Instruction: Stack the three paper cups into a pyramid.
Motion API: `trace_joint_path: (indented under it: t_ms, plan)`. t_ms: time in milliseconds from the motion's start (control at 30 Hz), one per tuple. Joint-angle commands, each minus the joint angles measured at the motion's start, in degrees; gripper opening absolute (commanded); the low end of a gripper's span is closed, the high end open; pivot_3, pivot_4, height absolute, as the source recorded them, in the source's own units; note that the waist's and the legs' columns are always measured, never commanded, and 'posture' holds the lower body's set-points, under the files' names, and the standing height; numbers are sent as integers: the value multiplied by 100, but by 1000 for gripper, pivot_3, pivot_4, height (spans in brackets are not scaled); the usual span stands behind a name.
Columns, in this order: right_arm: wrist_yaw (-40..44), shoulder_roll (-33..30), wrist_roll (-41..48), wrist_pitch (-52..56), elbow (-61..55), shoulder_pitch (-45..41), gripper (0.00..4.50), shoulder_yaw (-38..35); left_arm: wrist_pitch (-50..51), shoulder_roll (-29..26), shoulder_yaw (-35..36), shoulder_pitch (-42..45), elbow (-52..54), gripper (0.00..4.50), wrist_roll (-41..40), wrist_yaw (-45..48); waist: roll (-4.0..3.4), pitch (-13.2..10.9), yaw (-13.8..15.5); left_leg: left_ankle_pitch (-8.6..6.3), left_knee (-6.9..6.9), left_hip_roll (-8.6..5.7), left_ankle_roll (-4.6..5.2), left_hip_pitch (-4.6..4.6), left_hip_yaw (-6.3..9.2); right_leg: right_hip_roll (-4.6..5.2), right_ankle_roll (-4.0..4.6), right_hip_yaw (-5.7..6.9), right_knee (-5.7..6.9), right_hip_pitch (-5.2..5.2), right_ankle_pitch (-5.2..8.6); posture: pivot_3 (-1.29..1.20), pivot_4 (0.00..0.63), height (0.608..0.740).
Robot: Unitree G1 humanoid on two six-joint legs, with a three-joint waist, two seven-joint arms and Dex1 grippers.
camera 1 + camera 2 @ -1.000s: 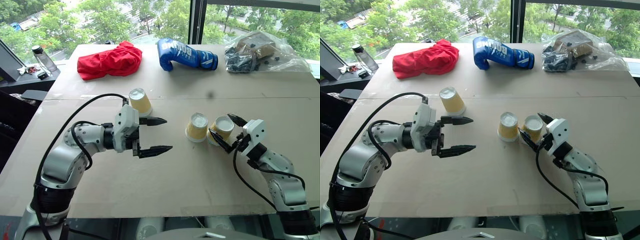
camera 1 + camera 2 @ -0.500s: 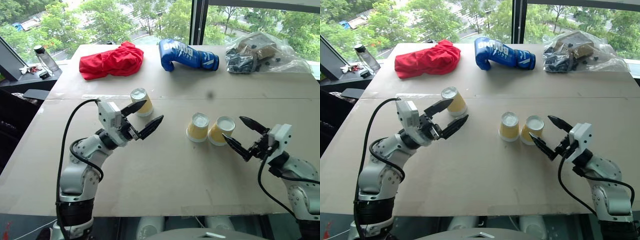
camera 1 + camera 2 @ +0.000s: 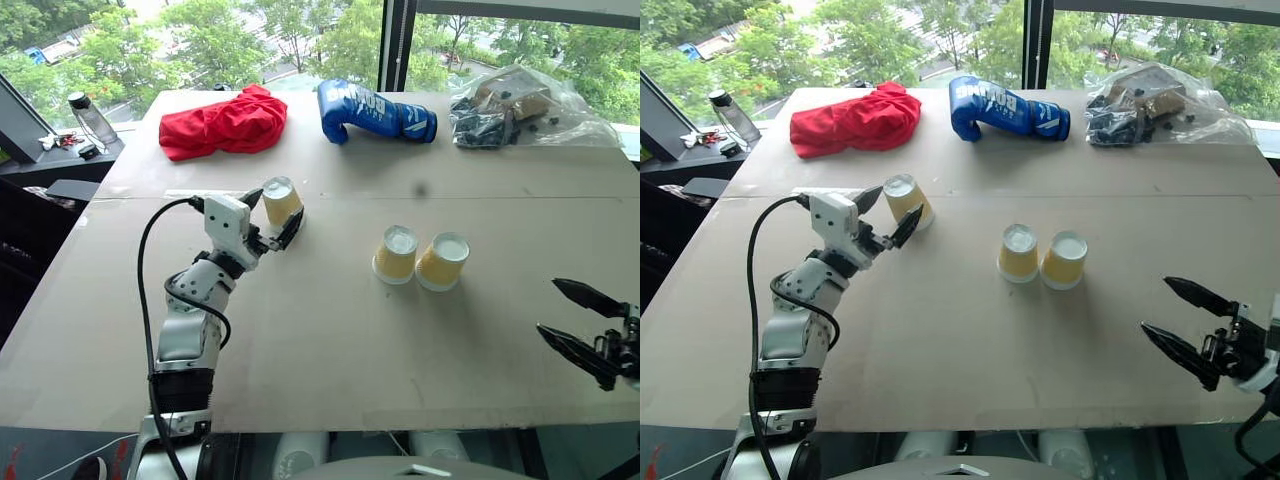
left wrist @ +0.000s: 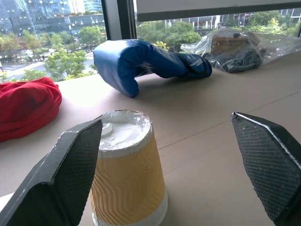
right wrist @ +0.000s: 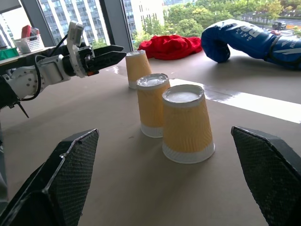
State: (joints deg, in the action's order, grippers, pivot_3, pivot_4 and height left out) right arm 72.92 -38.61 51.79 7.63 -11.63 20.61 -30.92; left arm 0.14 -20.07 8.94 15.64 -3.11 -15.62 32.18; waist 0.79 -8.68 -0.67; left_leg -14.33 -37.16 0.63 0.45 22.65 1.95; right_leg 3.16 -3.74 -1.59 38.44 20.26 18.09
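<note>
So the left hand (image 3: 268, 222) is spread wide around one upside-down mustard-yellow ribbed paper cup (image 3: 281, 203); the other two cups (image 3: 418, 258) sit together mid-bench (image 3: 330, 340), right hand (image 3: 1180, 325) open near the edge.

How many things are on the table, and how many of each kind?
Yellow paper cups: 3
Red cloth: 1
Blue boxing glove: 1
Clear plastic bag of dark parts: 1
Total: 6
</note>
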Motion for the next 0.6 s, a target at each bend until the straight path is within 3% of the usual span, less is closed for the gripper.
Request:
trace_joint_path:
  t_ms: [33,200,600]
  plan:
    - [283,-187,321,174,73,-183,4457,-385,-183,-32,42,177,-178,4500,-42,62,0,0,9,0,0,0,0,0,0,0,0,0,0,0,0,0,150,740]
    - [1133,-396,575,232,340,-346,4457,-719,-326,27,-95,414,-565,4500,42,146,0,0,50,0,-2,-2,0,4,3,3,-1,5,-3,-2,0,0,150,740]
    - [1430,-532,520,410,604,-595,4457,-855,-849,119,-18,578,-819,4500,353,-314,0,-1,75,0,-2,-1,0,2,12,4,-1,15,-17,-15,-1,0,150,740]
